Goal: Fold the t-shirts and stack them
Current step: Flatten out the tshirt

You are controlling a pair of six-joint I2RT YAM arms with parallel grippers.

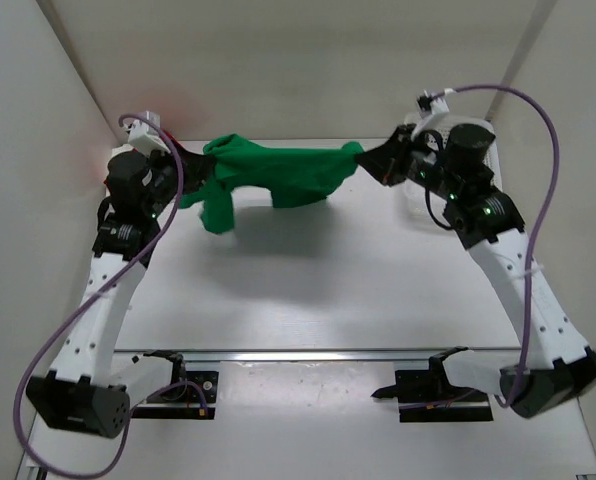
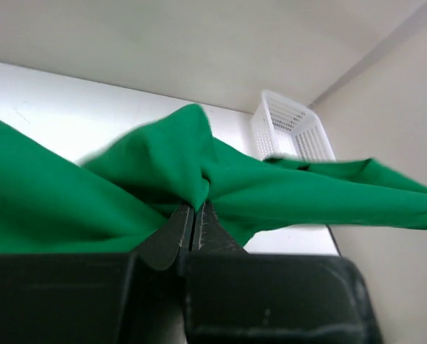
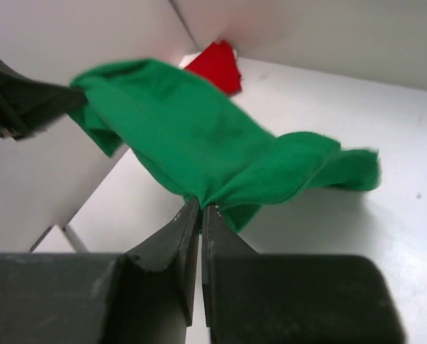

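Gripping green t-shirt (image 1: 278,175) with left tool (image 2: 194,215), right tool (image 3: 200,209), red t-shirt (image 3: 217,64) in right-wrist view only

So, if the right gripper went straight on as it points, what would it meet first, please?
The right gripper is shut on the green t-shirt, so that cloth comes first; beyond it, the left gripper looks roughly in line, though depth is unclear.

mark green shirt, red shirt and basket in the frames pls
green t-shirt (image 1: 278,178), top external view, middle of the stretched cloth.
red t-shirt (image 3: 217,68), right wrist view, visible patch behind the green one.
basket (image 2: 292,132), left wrist view, mesh side wall.
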